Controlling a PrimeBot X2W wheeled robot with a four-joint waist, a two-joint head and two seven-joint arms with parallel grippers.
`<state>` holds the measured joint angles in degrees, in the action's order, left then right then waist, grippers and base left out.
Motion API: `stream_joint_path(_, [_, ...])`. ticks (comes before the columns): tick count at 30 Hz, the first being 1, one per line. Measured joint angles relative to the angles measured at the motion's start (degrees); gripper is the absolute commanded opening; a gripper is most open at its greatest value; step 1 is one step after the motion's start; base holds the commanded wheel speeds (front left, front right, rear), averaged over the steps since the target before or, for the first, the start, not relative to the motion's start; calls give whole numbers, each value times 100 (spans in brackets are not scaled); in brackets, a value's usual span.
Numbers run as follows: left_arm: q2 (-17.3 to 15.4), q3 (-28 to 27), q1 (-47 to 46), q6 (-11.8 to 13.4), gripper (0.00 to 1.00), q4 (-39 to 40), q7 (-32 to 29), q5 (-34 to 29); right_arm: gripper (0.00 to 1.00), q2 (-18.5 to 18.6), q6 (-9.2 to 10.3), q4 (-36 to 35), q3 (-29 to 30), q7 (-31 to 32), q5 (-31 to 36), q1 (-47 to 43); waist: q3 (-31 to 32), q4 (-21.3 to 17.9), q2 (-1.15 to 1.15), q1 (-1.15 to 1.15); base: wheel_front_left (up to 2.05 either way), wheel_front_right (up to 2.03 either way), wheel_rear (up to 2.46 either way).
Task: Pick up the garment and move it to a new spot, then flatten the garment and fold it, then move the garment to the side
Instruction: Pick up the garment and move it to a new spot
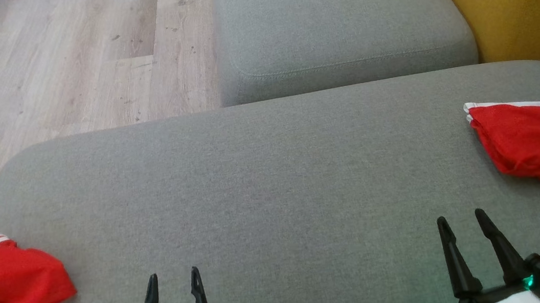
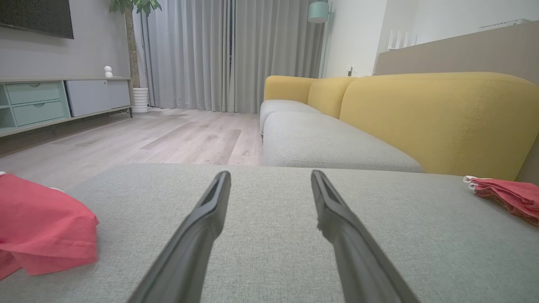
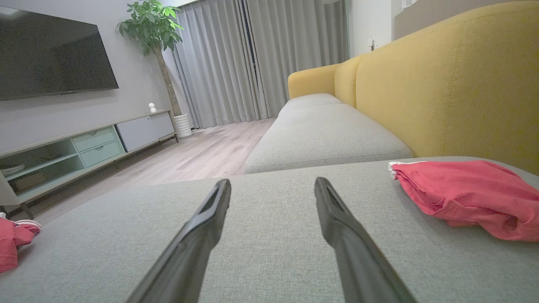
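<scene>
Grey sofa seat (image 1: 272, 172) with two red garments
Head view: crumpled garment (image 1: 2, 282) at its left edge, folded garment (image 1: 532, 145) far right; left gripper (image 1: 173, 273) and right gripper (image 1: 459, 215) both spread wide, empty. Left wrist view: jaws apart over the seat. Right wrist view: likewise, folded garment to their right
</scene>
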<state>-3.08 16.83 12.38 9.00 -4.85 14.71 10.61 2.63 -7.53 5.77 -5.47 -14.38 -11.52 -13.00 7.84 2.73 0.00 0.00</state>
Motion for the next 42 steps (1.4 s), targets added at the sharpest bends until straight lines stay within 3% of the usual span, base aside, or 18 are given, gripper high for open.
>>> stream_joint_path(23, [-1,-33,-1,-43,100,-93,-1,-1,100,-5,0,34,5,0,-1,-57,-14,131,0,0,0,0,0])
stream_joint_path(29, [-1,-53,-4,-46,100,-122,-1,-80,100,-7,0,25,-63,0,-58,-59,-46,522,0,0,0,0,0])
stream_joint_path(42, [-5,-413,-5,-99,100,-76,0,-208,100,-14,0,48,-333,0,-158,-43,-168,1882,0,0,0,0,0])
